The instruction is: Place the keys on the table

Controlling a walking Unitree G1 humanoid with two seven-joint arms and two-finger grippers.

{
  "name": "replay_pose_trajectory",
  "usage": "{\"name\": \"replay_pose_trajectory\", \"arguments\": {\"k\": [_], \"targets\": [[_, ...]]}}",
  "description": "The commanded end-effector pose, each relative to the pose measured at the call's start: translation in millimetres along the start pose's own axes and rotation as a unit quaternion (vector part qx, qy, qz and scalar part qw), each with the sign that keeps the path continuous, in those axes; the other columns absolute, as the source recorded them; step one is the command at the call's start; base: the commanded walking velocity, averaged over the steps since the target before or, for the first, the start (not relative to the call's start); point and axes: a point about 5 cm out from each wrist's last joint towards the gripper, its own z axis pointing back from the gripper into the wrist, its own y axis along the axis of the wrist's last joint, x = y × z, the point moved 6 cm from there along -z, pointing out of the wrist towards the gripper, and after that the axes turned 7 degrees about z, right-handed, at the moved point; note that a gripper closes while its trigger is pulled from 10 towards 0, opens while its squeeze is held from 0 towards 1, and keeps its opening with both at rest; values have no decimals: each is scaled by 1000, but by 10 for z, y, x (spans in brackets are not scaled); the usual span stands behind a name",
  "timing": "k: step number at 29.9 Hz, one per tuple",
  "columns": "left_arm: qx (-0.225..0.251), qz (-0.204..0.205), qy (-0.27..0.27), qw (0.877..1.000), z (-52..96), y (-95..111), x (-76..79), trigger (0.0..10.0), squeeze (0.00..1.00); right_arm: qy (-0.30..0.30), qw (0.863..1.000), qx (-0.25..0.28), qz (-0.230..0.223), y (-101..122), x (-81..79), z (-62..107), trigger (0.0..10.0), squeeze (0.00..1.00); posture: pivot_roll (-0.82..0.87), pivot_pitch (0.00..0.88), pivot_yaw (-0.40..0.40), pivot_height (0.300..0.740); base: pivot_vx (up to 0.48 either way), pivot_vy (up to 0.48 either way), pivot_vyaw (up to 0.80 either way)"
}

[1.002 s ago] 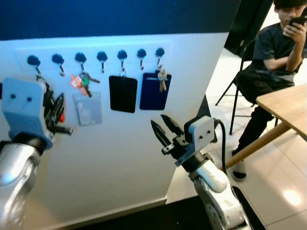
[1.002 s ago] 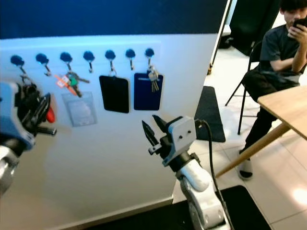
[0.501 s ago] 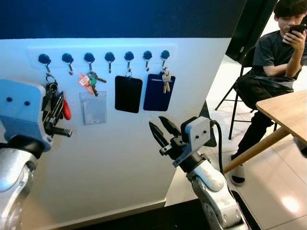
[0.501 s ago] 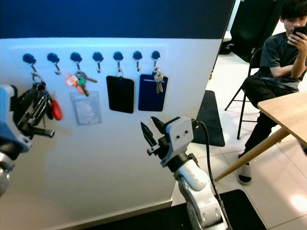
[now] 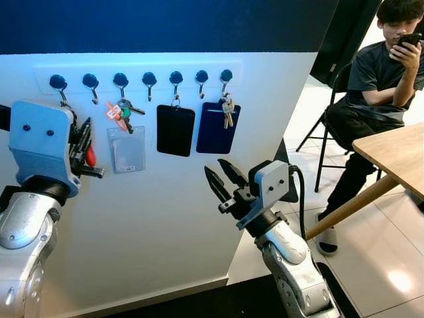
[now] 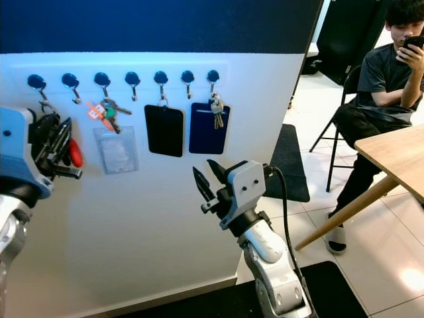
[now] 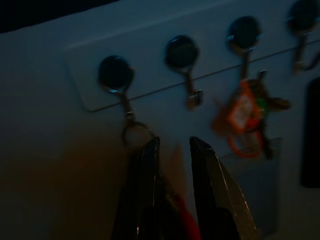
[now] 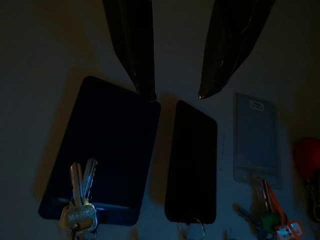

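A bunch of keys with a red fob (image 5: 89, 156) hangs by its ring (image 7: 136, 134) from the leftmost hook (image 5: 58, 83) on the white wall. My left gripper (image 6: 59, 136) is raised at that bunch, its two black fingers (image 7: 145, 190) apart in front of the keys and red fob. The wooden table (image 5: 397, 149) stands at the far right. My right gripper (image 5: 222, 180) is held open in front of the wall, below the hanging cards, with nothing in it.
Other hooks carry keys with an orange tag (image 5: 118, 111), a clear badge holder (image 5: 128, 149), a black card (image 5: 175, 130), and a blue holder (image 5: 215, 132) with silver keys (image 5: 227, 109). A person sits on a chair (image 5: 377, 73) behind the table.
The left gripper has shifted a little up and in toward the leftmost hook, now covering more of the key bunch. The right gripper holds its pose.
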Motion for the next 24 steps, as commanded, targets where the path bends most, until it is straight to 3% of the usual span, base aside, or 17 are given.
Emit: {"name": "replay_pose_trajectory", "arguments": {"k": [1, 16, 24], "targets": [[9, 4, 3, 1000, -9, 13, 18, 10000, 0, -2, 1000, -5, 4, -35, 1, 19, 10000, 0, 198, 143, -47, 740, 0, 0, 0], [9, 2, 10, 1000, -83, -59, 21, 10000, 0, -2, 1000, -2, 4, -34, -6, 8, 10000, 0, 191, 136, -42, 740, 0, 0, 0], [3, -4, 31, 1000, -107, -122, -56, 10000, 0, -2, 1000, -1, 7, -32, 3, 7, 10000, 0, 190, 128, -42, 740, 0, 0, 0]]}}
